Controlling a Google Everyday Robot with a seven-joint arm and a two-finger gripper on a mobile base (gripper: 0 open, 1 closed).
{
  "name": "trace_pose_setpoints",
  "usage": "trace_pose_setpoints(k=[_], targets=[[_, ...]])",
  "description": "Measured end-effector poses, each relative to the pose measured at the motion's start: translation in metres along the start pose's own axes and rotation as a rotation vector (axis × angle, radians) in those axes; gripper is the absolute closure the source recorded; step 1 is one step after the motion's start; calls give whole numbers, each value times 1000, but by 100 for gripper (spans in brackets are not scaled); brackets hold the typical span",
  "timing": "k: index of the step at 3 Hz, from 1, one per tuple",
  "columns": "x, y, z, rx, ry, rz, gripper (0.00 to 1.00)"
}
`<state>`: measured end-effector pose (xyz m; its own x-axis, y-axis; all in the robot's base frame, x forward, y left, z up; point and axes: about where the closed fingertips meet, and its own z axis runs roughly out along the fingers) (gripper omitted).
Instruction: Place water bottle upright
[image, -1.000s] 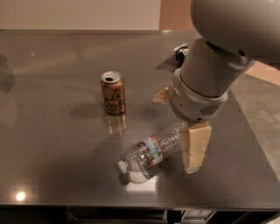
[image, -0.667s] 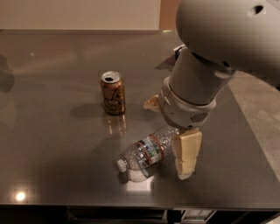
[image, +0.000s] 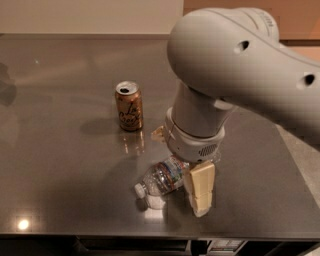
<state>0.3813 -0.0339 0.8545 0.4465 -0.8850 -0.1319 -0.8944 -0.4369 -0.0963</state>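
Note:
The water bottle (image: 161, 181) lies on its side on the grey table (image: 65, 150) near the front edge. It is clear with a red, white and green label. Its white cap (image: 139, 190) points front-left. My gripper (image: 180, 172) hangs from the big white arm right over the bottle's base end. It is open. One cream finger (image: 201, 189) stands at the near right side of the bottle, and the other finger (image: 159, 134) shows on the far side. The bottle's base is hidden behind the near finger and the wrist.
A bronze-gold soda can (image: 129, 106) stands upright behind and to the left of the bottle. The table's front edge (image: 100, 235) runs just below the bottle. The table's right edge lies behind the arm.
The arm has moved left and lower over the bottle. The near finger now stands in front of the bottle's base end. The bottle and the can have not moved.

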Motion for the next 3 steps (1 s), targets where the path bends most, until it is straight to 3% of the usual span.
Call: trace_pose_setpoints(k=[1, 2, 3], targets=[[-3, 0, 8, -11, 12, -17, 0], [-1, -1, 15, -19, 25, -25, 16], [3, -3, 17, -23, 29, -25, 40]])
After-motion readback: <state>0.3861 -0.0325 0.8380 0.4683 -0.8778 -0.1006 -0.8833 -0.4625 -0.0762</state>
